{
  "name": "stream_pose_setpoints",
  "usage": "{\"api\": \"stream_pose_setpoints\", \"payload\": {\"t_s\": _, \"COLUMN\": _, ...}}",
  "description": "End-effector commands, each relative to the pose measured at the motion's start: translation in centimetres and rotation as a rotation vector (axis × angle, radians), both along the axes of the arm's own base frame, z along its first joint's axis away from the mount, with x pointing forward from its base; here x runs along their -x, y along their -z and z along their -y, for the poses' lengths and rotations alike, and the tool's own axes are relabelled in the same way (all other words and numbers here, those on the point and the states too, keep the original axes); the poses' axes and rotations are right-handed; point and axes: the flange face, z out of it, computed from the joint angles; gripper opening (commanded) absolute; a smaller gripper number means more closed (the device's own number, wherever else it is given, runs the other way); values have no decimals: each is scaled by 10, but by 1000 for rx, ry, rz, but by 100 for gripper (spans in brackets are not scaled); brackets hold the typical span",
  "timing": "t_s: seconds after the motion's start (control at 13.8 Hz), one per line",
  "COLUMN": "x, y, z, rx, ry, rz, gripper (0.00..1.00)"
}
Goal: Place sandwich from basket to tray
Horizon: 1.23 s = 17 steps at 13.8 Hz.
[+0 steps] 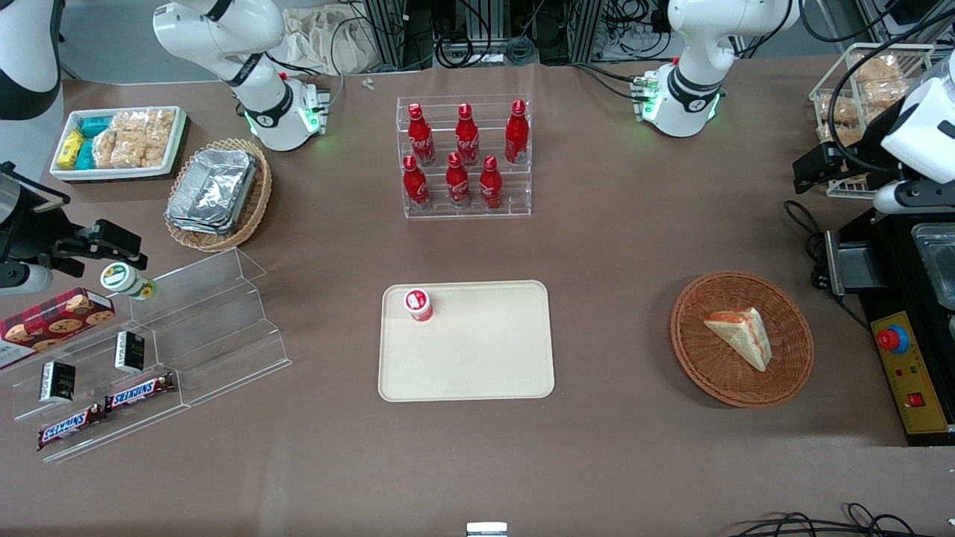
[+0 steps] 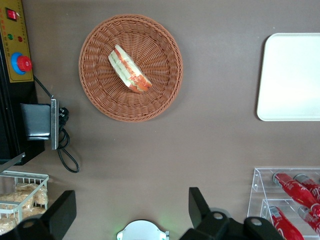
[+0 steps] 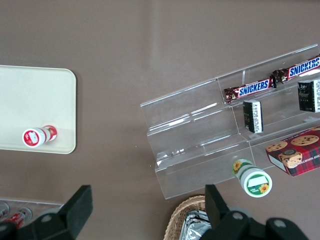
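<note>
1. Sandwich (image 1: pixel 739 337) first, since the whole move turns on it: it lies in the basket (image 1: pixel 791 373), apart from the gripper (image 2: pixel 131 212), which hangs high at the working arm's end of the table; its fingers (image 2: pixel 199 205) stand wide apart with nothing between them.
2. From the gripper outward: in the wrist view bare table shows between the spread fingers, then the basket, then the wedge inside it; so, as I judge it, the arm must travel toward the front camera and come down; the sandwich is not yet under the jaws.
3. Long axis: the wedge lies flat on the weave, running diagonally across the basket floor in both views; its layered red-orange and green edge shows in the wrist view; I judge the wrist will need turning so the fingers close across the short width, not along the length.
4. Tray (image 1: pixel 466 388) lies well apart from the basket, toward the parked arm's end, near the table's middle; a small red cup (image 1: pixel 418 304) stands in one corner of it, the rest of its floor showing bare.
5. Bottles (image 1: pixel 462 156) in a clear rack sit farther from the front camera than the tray, out of the likely path from basket to tray.
</note>
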Motion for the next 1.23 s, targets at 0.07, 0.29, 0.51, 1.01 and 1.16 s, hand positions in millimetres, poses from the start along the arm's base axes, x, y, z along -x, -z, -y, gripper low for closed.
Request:
{"api": "stream_pose_setpoints", "payload": {"t_s": 0.07, "x": -10, "y": -6, "z": -1, "rx": -19, "ry": -45, "rz": 32, "gripper": 100}}
{"api": "stream_pose_setpoints", "payload": {"t_s": 0.29, "x": -12, "y": 1, "z": -8, "rx": -22, "ry": -76, "rz": 18, "gripper": 100}}
{"api": "stream_pose_setpoints", "payload": {"t_s": 0.51, "x": -30, "y": 35, "z": -13, "rx": -30, "ry": -244, "rz": -38, "gripper": 100}}
{"api": "stream_pose_setpoints", "payload": {"t_s": 1.01, "x": -81, "y": 175, "z": -53, "rx": -42, "ry": -616, "rz": 27, "gripper": 100}}
{"api": "stream_pose_setpoints", "payload": {"t_s": 1.16, "x": -79, "y": 231, "z": -65, "rx": -45, "ry": -654, "rz": 46, "gripper": 100}}
